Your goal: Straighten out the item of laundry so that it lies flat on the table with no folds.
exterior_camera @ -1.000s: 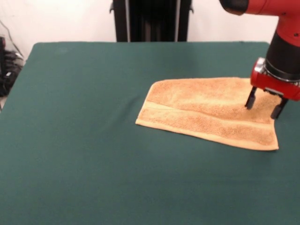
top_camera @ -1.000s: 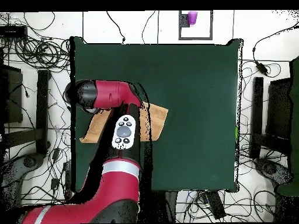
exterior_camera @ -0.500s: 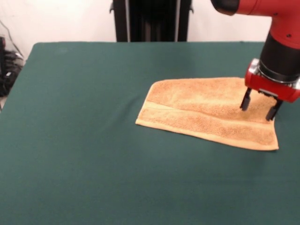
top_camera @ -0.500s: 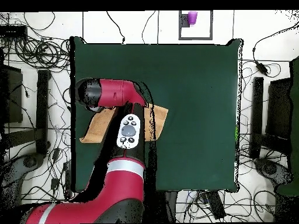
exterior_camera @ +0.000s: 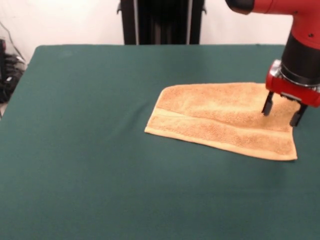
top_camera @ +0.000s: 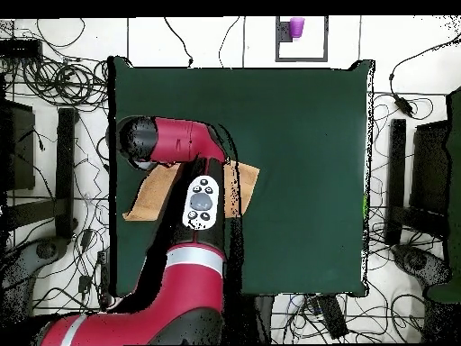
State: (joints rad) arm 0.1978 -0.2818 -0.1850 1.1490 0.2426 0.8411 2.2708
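Observation:
The item of laundry point(exterior_camera: 220, 120), an orange-tan terry towel, lies on the right half of the green table point(exterior_camera: 90, 125), doubled over lengthwise, with a crease running along it and a paler band near its left end. My gripper point(exterior_camera: 282, 113) stands open over the towel's right end, fingertips point(exterior_camera: 267, 108) pointing down close to the cloth with nothing between them. From overhead, the red arm point(top_camera: 200, 203) crosses the towel point(top_camera: 153, 194), so only its two ends show and the gripper is hidden beneath the arm.
A purple cup point(top_camera: 296, 27) sits off the table beyond its top edge in the overhead view. Cables point(top_camera: 54, 81) lie on the floor around the table point(top_camera: 297, 180). The towel's right end is near the table's edge.
The gripper drifted a little left over the towel, then came back right to about where it was. It stays open. The towel has not moved.

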